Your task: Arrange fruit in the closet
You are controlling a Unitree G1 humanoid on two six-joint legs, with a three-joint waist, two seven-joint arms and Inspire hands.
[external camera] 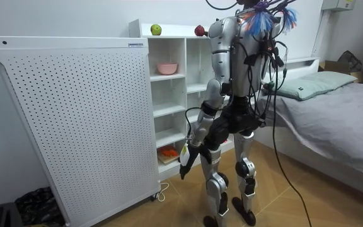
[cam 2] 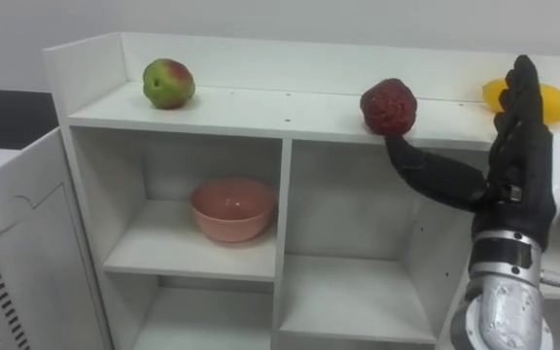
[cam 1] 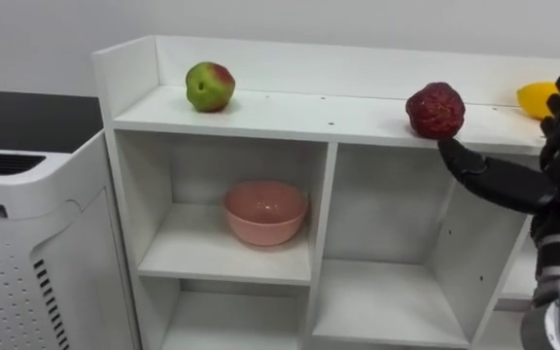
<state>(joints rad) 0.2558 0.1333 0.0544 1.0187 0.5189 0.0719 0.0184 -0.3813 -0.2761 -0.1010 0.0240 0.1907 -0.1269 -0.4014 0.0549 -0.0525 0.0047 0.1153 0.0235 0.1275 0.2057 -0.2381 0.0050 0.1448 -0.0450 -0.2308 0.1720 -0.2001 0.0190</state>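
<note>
A tall white perforated appliance [external camera: 74, 126] stands against the closet's left side, and a bed [external camera: 339, 120] lies at the room view's right. The robot stands upright facing the white closet [cam 1: 290, 115], between it and the bed.

The fruit is all on the closet's top shelf. A green apple [cam 1: 210, 87] with a red blush sits near the left end. A dark red, bumpy fruit [cam 1: 436, 110] rests at the front edge, roughly round with no clear long axis. A yellow fruit [cam 1: 536, 98] lies at the right, its long axis running left to right along the shelf, partly covered by fingers. A pink bowl [cam 1: 265, 212] stands mouth up in the upper left compartment.

The right hand [cam 2: 523, 165] is raised before the shelf, fingers straight and pointing up, thumb [cam 1: 474, 167] spread leftward to the shelf edge right under the red fruit; contact with the fruit cannot be told. The left hand [external camera: 186, 165] hangs low beside the closet's lower shelves; its fingers cannot be made out.
</note>
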